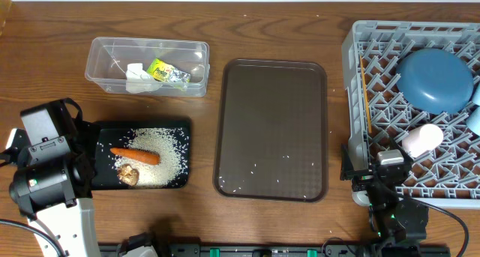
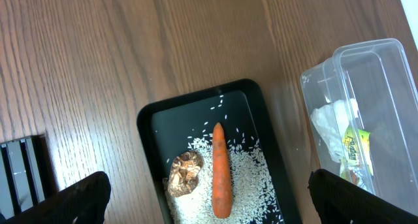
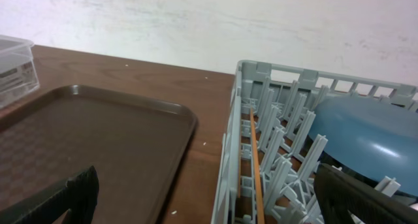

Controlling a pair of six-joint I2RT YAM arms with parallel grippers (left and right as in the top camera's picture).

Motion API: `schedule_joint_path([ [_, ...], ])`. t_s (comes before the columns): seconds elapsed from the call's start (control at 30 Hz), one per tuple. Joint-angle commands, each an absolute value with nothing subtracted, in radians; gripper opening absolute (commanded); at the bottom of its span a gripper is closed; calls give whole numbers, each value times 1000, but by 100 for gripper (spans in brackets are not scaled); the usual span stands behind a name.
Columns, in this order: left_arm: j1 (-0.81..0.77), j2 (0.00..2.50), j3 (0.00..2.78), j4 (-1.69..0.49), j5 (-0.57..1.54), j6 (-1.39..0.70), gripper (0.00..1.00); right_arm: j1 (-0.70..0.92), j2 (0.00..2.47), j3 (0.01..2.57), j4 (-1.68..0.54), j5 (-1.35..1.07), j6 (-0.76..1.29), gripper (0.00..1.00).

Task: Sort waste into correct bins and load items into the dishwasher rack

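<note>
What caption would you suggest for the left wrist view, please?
Shallow black rectangular tray holding white rice, a small orange carrot and a brown food lump, beside the clear plastic tub.

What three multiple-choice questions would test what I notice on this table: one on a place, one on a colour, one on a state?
1. Where does the carrot lie? A. in the dishwasher rack B. in the black tray C. on the plate
2. What colour is that plate? A. white B. dark blue C. red
3. How do the left gripper and right gripper stand? A. both open, empty B. both shut C. one shut on the carrot
Answers: 1 B, it lies on rice in the black tray. 2 B, it shows dark blue in the dishwasher rack. 3 A, each wrist view shows fingers spread with nothing between.
</note>
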State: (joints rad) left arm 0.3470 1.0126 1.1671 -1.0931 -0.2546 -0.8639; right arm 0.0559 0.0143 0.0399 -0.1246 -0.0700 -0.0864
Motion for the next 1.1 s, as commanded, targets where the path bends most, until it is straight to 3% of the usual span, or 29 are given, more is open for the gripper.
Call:
schedule_joint_path([
  [0.0,352,1014,1169,-1095,-274,-858,98,51,4,29,-121,-60,-105,99],
  [0.27,352,1014,1169,-1095,-274,-858,98,-23,4,28,-119,-59,-76,99],
  [1.07,352,1014,1169,-1095,-274,-858,98,-26,5,5,-67,-60,-76,99],
])
